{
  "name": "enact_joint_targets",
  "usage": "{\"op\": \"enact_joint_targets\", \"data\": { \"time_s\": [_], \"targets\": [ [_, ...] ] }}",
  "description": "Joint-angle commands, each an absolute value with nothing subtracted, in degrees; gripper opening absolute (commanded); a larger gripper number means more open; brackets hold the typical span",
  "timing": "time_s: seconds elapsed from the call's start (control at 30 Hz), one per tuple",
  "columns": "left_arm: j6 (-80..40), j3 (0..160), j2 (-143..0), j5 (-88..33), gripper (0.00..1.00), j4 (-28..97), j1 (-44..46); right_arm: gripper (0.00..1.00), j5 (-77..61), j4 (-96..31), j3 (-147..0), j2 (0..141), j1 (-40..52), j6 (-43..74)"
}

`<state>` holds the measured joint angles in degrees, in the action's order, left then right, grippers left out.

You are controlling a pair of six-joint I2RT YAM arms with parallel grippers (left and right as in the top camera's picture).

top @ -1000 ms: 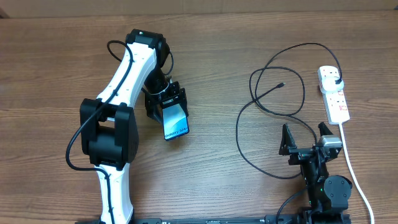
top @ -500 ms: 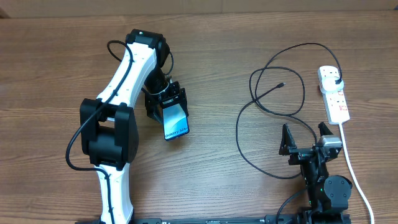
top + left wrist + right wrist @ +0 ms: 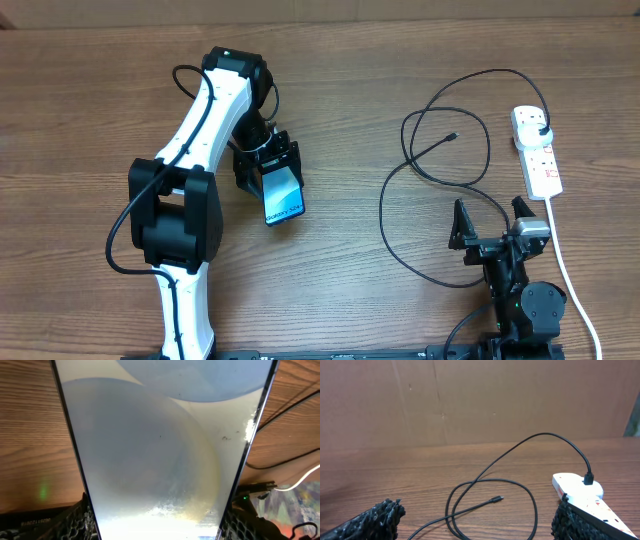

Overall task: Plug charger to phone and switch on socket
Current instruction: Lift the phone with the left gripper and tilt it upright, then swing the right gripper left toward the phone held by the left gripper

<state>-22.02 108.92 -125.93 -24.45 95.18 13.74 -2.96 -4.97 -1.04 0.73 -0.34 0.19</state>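
The phone (image 3: 283, 198), cyan screen up, is gripped at its top end by my left gripper (image 3: 266, 160) at the table's left middle; it fills the left wrist view (image 3: 160, 450). The black charger cable (image 3: 440, 150) lies in loops at the right, its connector tip (image 3: 454, 136) free on the table and its plug head (image 3: 541, 131) in the white socket strip (image 3: 537, 152). My right gripper (image 3: 493, 222) is open and empty near the front edge, below the loops. In the right wrist view the tip (image 3: 497, 499) and socket (image 3: 580, 491) lie ahead.
The socket's thick white cord (image 3: 570, 275) runs down the right side past my right arm. Brown cardboard (image 3: 480, 400) stands behind the table's far edge.
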Motion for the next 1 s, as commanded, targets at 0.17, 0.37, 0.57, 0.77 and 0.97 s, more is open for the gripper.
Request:
{"op": "enact_joint_targets", "data": {
  "time_s": [0.17, 0.37, 0.57, 0.77, 0.97],
  "targets": [
    [-19.8, 110.5, -126.0, -28.1, 0.55, 95.1, 13.5, 1.0, -2.6, -4.4, -0.4, 0.2, -0.5, -0.1],
    [-19.7, 110.5, -126.0, -28.1, 0.55, 94.0, 13.5, 1.0, -15.4, 0.8, -0.4, 0.2, -0.3, 8.8],
    [-19.7, 110.5, -126.0, -28.1, 0.54, 94.0, 13.5, 1.0, -17.5, 3.4, -0.4, 0.2, -0.3, 19.0],
    [-19.6, 110.5, -126.0, -28.1, 0.54, 93.4, 13.5, 1.0, -19.6, 3.0, -2.1, 0.4, -0.3, 29.7],
    [-19.2, 110.5, -126.0, -28.1, 0.54, 93.4, 13.5, 1.0, -20.3, -4.6, -7.5, 5.1, -0.3, 33.4]
  ]
}}
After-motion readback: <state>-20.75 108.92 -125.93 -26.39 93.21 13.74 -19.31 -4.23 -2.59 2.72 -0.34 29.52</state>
